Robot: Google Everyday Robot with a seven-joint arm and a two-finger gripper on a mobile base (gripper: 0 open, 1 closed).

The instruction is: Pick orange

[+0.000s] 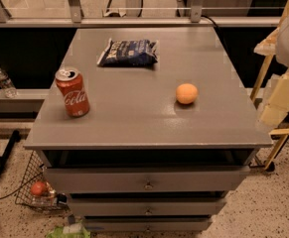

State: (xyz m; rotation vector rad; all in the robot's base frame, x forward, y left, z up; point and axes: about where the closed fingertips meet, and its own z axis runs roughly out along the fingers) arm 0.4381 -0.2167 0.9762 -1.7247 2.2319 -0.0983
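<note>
Standing beside the grey flat-topped desk (134, 128) with its stack of drawers, I see the small round orange (186, 93), pale and matte-skinned, sitting on the right half of the top, nearer the front than the back, with nothing touching it. A red aluminium soda can (72, 92) stands upright at the left edge, well apart from the fruit and taller than it. A dark blue crinkled snack bag (128, 52) lies flat toward the far edge, between the two but further back. The robot's pale end effector (282, 99) hangs off the right side of the desk, just past its edge and apart from the orange; whether it is wide or narrow I cannot tell. Down on the speckled floor at the left front corner sits a dark wire basket (32, 167) holding a redder round fruit (38, 188) among clutter, and a clear plastic water bottle (4, 82) stands on a low ledge further left.
</note>
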